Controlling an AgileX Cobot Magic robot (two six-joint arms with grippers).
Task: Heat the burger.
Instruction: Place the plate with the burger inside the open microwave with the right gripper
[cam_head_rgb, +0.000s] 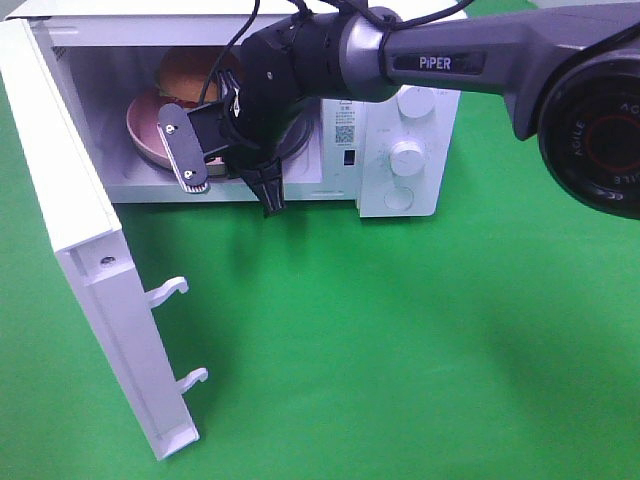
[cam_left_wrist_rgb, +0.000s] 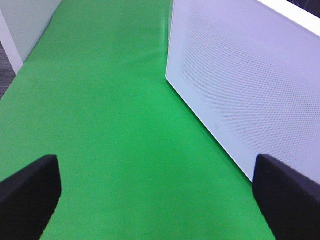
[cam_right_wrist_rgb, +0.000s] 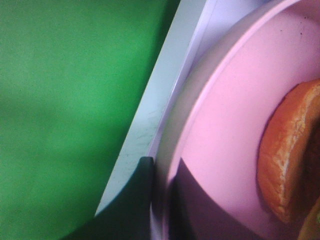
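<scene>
The burger (cam_head_rgb: 185, 72) sits on the pink plate (cam_head_rgb: 140, 125) inside the microwave (cam_head_rgb: 380, 190), toward eleven o'clock of the plate in the high view. My right gripper (cam_head_rgb: 228, 172) is in the doorway at the plate's five o'clock rim. Only one finger (cam_right_wrist_rgb: 135, 200) shows in its wrist view, against the rim, but the gripper is nearly shut and may still be pinching the plate. That is the danger: pulling back with a finger caught on the rim could drag the plate over the sill and tip the burger onto the desk (cam_head_rgb: 400, 350). The door (cam_head_rgb: 70, 200) stands wide toward seven o'clock; swung shut too soon, it would strike my forearm. My left gripper (cam_left_wrist_rgb: 159, 200), spread wide and empty, appears only in its own wrist view, beside the door's outer face, which the high view does not show
</scene>
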